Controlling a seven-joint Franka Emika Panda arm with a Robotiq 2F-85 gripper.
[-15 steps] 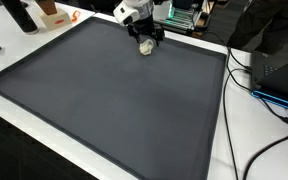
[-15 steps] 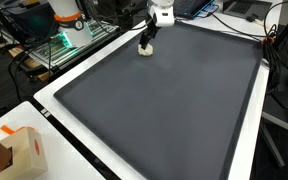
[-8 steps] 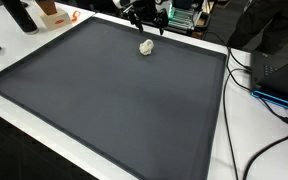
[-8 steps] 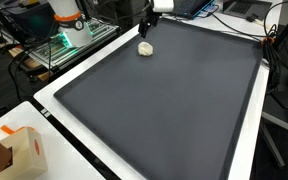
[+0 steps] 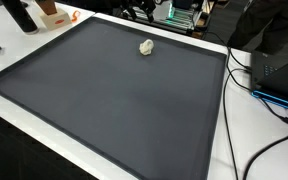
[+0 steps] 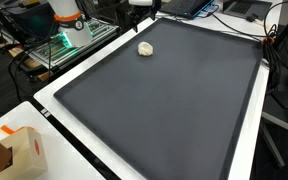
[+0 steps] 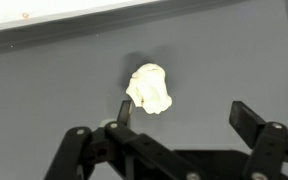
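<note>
The end effector (image 7: 182,112) hangs wide open, holding nothing. Below it a pale crumpled lump (image 7: 150,88) lies on the dark grey mat (image 5: 114,100), near the mat's far edge (in both exterior views). The mat covers a white bench (image 5: 232,115).

fig. wrist view: robotiq gripper (image 7: 184,112), matt black throughout; two fingers (image 7: 249,118), each ending in a flat, squared pad with a thin profile; each finger carried on a jointed linkage; linkage bars (image 7: 84,150) angular, with chamfered edges that catch a faint grey sheen; round pivot pins (image 7: 78,133) set at the joints; the two linkages mirror each other across the centre. exterior view: a small white part of the arm (image 6: 142,2) shows at the top edge; most of the rest lies out of frame.
</note>
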